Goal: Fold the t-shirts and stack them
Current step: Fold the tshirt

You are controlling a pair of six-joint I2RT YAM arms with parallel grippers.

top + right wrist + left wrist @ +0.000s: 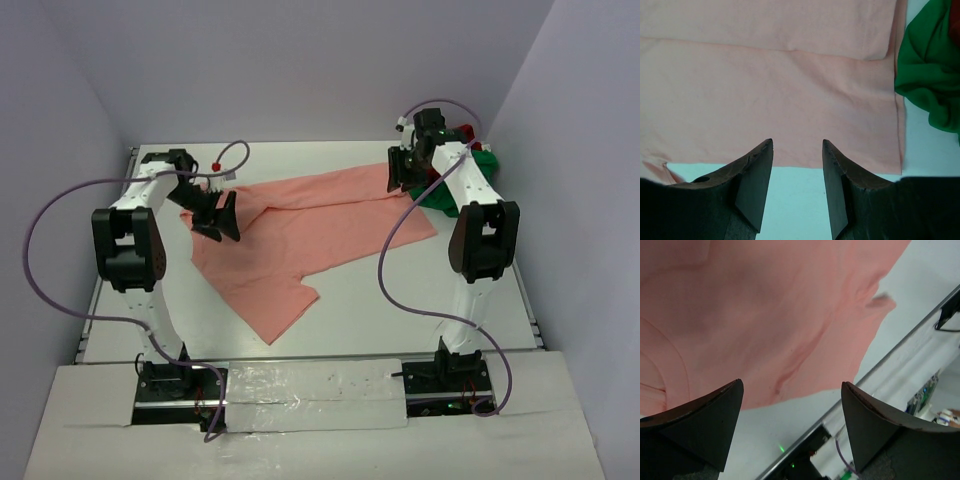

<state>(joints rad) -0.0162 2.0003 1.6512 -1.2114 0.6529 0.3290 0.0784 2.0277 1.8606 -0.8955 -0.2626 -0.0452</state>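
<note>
Left end effector (218, 216) spread, empty, over the left edge of the soft salmon-pink cloth t-shirt (300, 225), which lies flat mid-desk (350, 320). Limp and light, will sag, so pinch the hem corners. Right end effector (797, 142) parted, empty, at its right hem. Crumpled bright green t-shirt (930, 65) just beyond.

One high view, two close ones.
The top camera looks down from above the near edge over the whole worktop (380, 320); both wrist cameras peer closely past my fingers (695, 425) at the salmon-pink shirt (300, 235), shared by all three.
</note>
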